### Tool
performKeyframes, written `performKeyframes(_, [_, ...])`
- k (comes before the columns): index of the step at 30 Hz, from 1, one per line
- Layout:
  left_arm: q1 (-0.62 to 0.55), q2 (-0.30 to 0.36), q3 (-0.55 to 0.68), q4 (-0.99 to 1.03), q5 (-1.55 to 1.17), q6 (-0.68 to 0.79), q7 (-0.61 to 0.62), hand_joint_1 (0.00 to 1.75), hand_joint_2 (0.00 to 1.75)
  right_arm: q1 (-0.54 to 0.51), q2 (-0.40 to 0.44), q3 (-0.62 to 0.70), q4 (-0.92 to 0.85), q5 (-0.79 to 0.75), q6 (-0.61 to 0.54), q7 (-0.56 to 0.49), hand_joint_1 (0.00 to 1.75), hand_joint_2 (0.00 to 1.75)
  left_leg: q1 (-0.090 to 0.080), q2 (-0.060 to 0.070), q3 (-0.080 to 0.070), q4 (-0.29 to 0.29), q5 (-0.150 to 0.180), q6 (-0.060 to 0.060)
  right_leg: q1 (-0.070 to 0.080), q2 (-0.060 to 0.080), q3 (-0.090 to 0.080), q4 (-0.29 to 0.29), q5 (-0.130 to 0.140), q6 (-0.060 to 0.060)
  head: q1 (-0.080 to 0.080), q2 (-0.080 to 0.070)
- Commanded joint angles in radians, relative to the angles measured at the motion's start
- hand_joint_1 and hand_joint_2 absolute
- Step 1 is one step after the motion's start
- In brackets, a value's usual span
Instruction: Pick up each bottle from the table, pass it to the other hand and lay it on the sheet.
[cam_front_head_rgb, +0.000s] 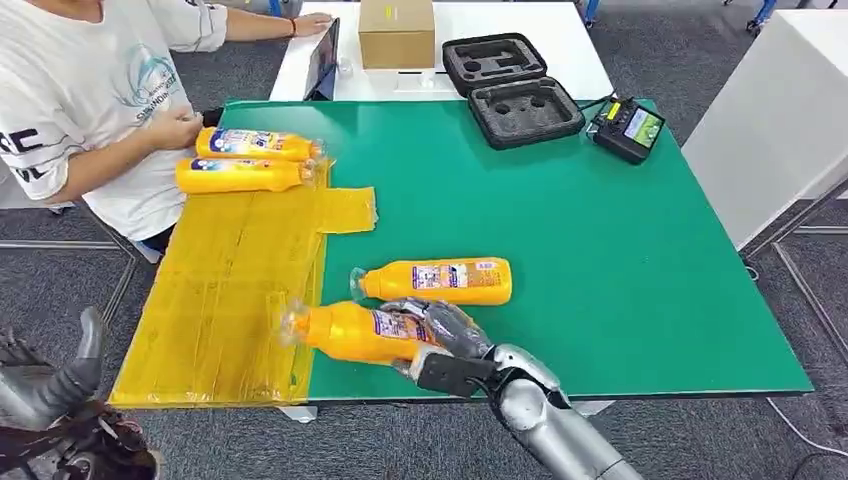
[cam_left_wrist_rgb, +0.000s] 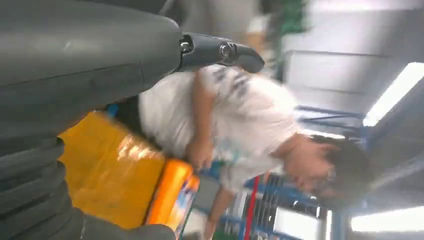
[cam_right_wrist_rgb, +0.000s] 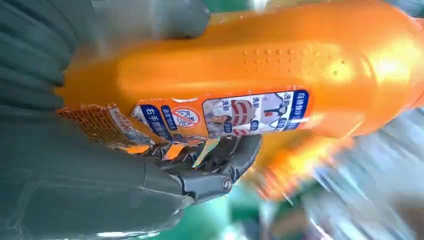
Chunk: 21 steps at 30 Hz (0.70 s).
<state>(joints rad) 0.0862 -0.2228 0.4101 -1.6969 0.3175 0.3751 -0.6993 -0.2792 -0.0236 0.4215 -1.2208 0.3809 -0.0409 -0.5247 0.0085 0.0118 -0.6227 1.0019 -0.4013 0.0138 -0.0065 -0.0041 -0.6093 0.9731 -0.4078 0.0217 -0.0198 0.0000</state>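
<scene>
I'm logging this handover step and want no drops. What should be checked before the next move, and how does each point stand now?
1. Right hand grips the held bottle: ok; the right wrist view shows its fingers wrapped around the body.
2. Left hand free to receive: cannot tell, its fingers are hard to read.
3. Room on the yellow sheet: ok; its near part is bare.
4. Person's hand away from the drop area: ok, it is at the two laid bottles on the far end.
5. Second bottle on the green mat apart from the held one: ok.
</scene>
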Motion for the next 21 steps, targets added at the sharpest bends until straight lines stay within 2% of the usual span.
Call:
performKeyframes(1, [-0.012,0.03,0.004,0.158,0.128,-0.029,0.019,0.0,1.75,0.09,0.118,-0.128,-0.187,-0.18,-0.076,-0.143,1.75,1.75,-0.001,0.0,0.004,-0.001,-0.003,-0.001,-0.001,0.001,0.003,0.0,-0.003,0.0,0.0,0.0])
performKeyframes(6, [-0.011,0.032,0.01,0.151,0.19,-0.038,0.044,0.0,1.75,0.115,0.144,-0.155,-0.224,-0.263,-0.182,-0.173,1.75,1.75,-0.001,-0.002,0.004,-0.001,-0.004,-0.001,-0.001,-0.001,0.004,0.0,-0.004,-0.001,0.0,0.0])
performKeyframes(7, [-0.011,0.032,0.01,0.151,0.19,-0.038,0.044,0.0,1.75,0.115,0.144,-0.155,-0.224,-0.263,-0.182,-0.173,1.75,1.75,-0.001,-0.001,0.0,-0.001,-0.002,-0.001,-0.001,0.0,0.0,0.0,-0.002,-0.001,0.0,0.0])
performKeyframes(10, [-0.008,0.043,-0.012,0.152,0.215,-0.065,0.07,0.0,1.75,0.113,0.148,-0.166,-0.192,-0.287,-0.204,-0.173,1.75,1.75,-0.001,-0.002,0.002,-0.001,-0.003,-0.001,-0.001,-0.001,0.002,0.0,-0.004,-0.002,0.0,0.0])
performKeyframes(14, [-0.001,0.064,-0.107,0.16,0.243,-0.16,0.156,0.0,1.75,0.09,0.16,-0.183,-0.077,-0.318,-0.192,-0.173,1.75,1.75,0.0,-0.002,0.002,-0.002,-0.003,-0.001,-0.001,-0.001,0.002,-0.001,-0.003,-0.001,0.0,0.0])
performKeyframes(18, [0.004,0.106,-0.306,0.18,0.243,-0.336,0.274,0.0,1.75,0.063,0.2,-0.224,0.097,-0.364,-0.132,-0.173,1.75,1.75,0.0,-0.003,0.007,-0.002,-0.004,-0.001,0.0,-0.001,0.007,-0.002,-0.004,-0.002,-0.001,0.0])
performKeyframes(20, [0.0,0.106,-0.344,0.183,0.23,-0.346,0.28,0.0,1.75,0.06,0.208,-0.219,0.125,-0.374,-0.12,-0.173,1.75,1.75,-0.001,-0.002,0.0,-0.002,-0.002,-0.001,-0.001,-0.002,0.0,-0.001,-0.002,-0.001,-0.001,0.0])
performKeyframes(21, [-0.009,0.124,-0.405,0.192,0.215,-0.38,0.299,0.0,1.75,0.046,0.217,-0.21,0.177,-0.371,-0.12,-0.173,1.75,1.75,-0.001,-0.003,0.004,-0.002,-0.003,-0.001,-0.001,-0.002,0.004,-0.002,-0.003,-0.001,0.0,0.0])
